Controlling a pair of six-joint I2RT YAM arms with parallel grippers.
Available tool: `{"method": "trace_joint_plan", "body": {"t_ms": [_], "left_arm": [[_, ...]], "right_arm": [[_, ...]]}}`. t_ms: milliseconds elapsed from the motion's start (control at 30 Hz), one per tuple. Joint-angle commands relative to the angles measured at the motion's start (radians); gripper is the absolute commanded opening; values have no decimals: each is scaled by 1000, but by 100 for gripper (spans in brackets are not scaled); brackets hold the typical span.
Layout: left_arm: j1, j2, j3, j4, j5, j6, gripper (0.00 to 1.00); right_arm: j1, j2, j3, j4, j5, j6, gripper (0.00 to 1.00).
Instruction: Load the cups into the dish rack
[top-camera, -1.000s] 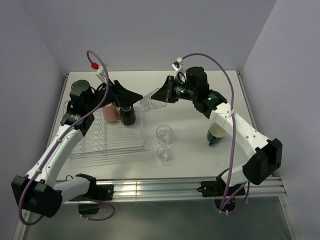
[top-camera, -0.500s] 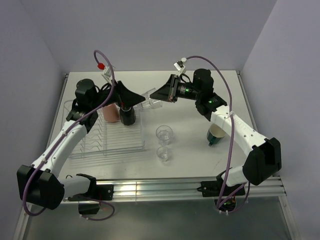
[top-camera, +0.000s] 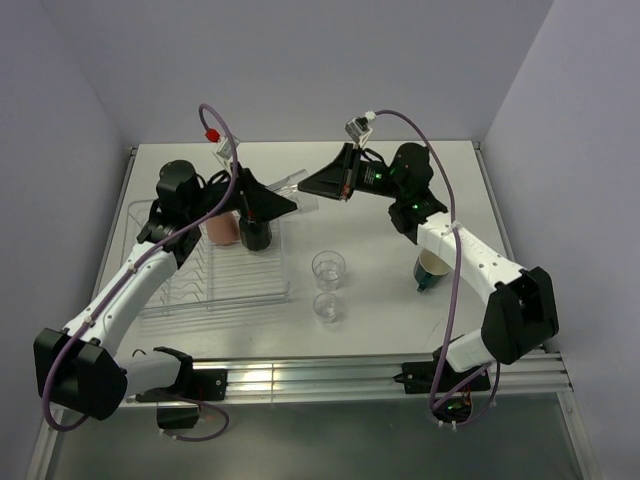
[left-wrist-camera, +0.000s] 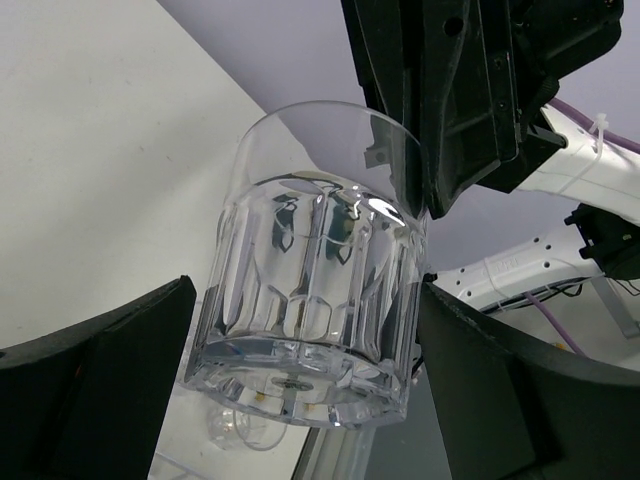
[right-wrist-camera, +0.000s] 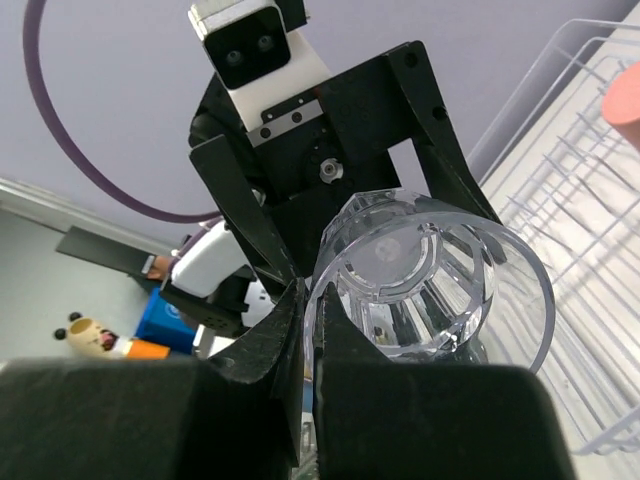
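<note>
A clear tumbler (top-camera: 298, 190) hangs in the air between both arms, above the table's back. My right gripper (top-camera: 322, 185) is shut on its rim, one finger inside the wall and one outside (right-wrist-camera: 310, 300). My left gripper (top-camera: 278, 200) is open, its fingers (left-wrist-camera: 110, 380) flanking the tumbler's base (left-wrist-camera: 310, 300). The dish rack (top-camera: 190, 285) lies at left and holds a salmon-orange cup (top-camera: 222, 228) and a black mug (top-camera: 255, 232). Two clear tumblers (top-camera: 328, 266) (top-camera: 326, 306) stand on the table. A dark green mug (top-camera: 432, 268) sits under the right arm.
The rack's ribs (right-wrist-camera: 590, 200) and the salmon cup (right-wrist-camera: 625, 100) show at the right of the right wrist view. The table's near rail (top-camera: 300, 378) runs along the front. Walls close in the back and both sides.
The right gripper has carried the tumbler up. The left gripper has come round the tumbler's base. Neither gripper has changed its opening.
</note>
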Motion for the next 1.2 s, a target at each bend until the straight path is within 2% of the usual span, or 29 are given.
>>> {"method": "trace_joint_plan", "body": {"t_ms": [0,67,133,167,200,267,300,333,433,467,533,567,633,667,700,767,833,933,1167], "left_arm": [[-2,-29,-5,22,0,32,97],[-4,-29,1,13,-5,32,95],[-4,-24,9,9,9,25,79],[-4,-21,10,6,13,22,70],[-5,-21,19,-9,13,24,46],[-7,-29,26,-26,1,31,23],[-8,-32,33,-36,-5,35,4],[-11,-42,38,-64,-14,38,0],[-14,-75,62,-143,-49,62,0],[-14,-91,90,-183,-89,87,0],[-14,-107,124,-271,-127,119,0],[-14,-116,140,-365,-158,146,0],[-13,-138,200,-478,-265,179,0],[-14,-145,234,-586,-307,200,0],[-14,-162,245,-643,-413,209,0],[-14,-179,260,-806,-555,214,0],[-14,-184,256,-897,-719,211,0],[-14,-185,220,-1010,-837,196,0],[-14,-141,197,-1106,-969,193,0]], "right_arm": [[-4,16,-13,194,-35,101,0],[-6,20,-22,202,-30,104,0],[-6,25,-27,212,-29,109,0],[-6,25,-30,217,-26,112,0],[-6,27,-28,221,-24,114,0],[-4,30,-28,223,-21,112,0],[-6,28,-28,223,-20,112,0],[-6,30,-31,222,-17,111,5],[-4,14,-34,171,9,63,22],[-6,-1,-30,101,34,7,32],[-4,-21,-25,13,71,-55,39],[-7,-33,-24,-27,92,-84,42],[-7,-70,-14,-165,167,-181,49],[-7,-84,-7,-220,202,-214,51],[-7,-104,4,-345,241,-292,52],[-9,-124,41,-470,377,-371,52],[-9,-133,56,-593,495,-452,52],[-13,-138,59,-656,569,-504,52],[-14,-135,62,-742,674,-583,52]]}}
